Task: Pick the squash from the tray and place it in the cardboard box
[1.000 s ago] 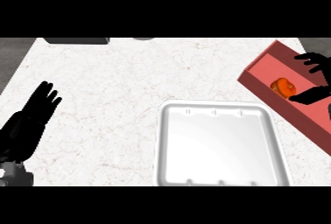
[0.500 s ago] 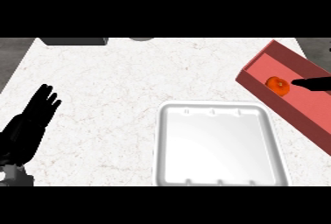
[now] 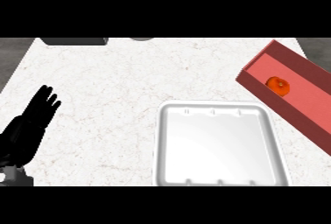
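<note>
A small orange squash (image 3: 279,85) lies inside the reddish cardboard box (image 3: 304,72) at the right edge of the head view. The white tray (image 3: 218,144) sits near the counter's front, right of centre, with nothing in it. My left hand (image 3: 35,116) rests open at the left, fingers straight and pointing up, well apart from the tray. My right hand does not show anywhere.
The counter (image 3: 129,74) is white and speckled. A dark grey object (image 3: 74,41) and a grey round thing (image 3: 142,39) sit at the far edge. The box runs diagonally off the right side.
My right hand, which was over the squash in the box, has let go and withdrawn out of view to the right. The squash stays in the box. The left hand has not moved.
</note>
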You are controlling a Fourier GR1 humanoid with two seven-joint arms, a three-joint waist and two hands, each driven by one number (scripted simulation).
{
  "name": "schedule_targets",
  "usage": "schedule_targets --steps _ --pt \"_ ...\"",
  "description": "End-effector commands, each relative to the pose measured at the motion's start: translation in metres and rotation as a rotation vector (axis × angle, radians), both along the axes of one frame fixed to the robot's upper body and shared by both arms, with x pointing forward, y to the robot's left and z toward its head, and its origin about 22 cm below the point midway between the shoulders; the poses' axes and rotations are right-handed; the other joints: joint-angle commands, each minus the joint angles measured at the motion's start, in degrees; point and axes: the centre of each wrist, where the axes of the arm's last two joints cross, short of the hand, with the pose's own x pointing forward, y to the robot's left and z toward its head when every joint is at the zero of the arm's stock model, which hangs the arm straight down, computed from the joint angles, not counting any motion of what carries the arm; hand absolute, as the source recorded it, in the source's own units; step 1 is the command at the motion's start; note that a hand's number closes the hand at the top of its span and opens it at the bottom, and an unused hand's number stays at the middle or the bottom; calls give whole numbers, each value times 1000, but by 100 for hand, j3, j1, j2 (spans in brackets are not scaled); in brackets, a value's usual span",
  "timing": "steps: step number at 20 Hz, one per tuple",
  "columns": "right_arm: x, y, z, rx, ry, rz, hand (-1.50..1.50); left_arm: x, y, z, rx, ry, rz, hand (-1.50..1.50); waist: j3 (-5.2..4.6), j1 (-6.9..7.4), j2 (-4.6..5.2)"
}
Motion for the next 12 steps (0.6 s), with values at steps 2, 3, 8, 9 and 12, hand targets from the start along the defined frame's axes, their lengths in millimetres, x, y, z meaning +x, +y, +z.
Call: schedule_targets --steps 2,3,8,9,12 --pt "-37 -51 16 47 -36 2 -150 9 -2 10 -4 -2 -9 0 7 38 19" --pt "-46 -56 3 42 -28 25 -150 5 2 1 5 9 -13 0 7 39 21" --pt "-46 -67 10 29 -24 50 -150 18 -6 -11 1 -13 -11 0 9 88 44" --pt "-51 -68 6 5 -33 46 -150 -1 21 14 -2 -10 -11 0 8 91 21" --pt "-79 -90 9 -3 -49 56 -150 10 -9 -2 -1 -3 -31 0 15 85 41"
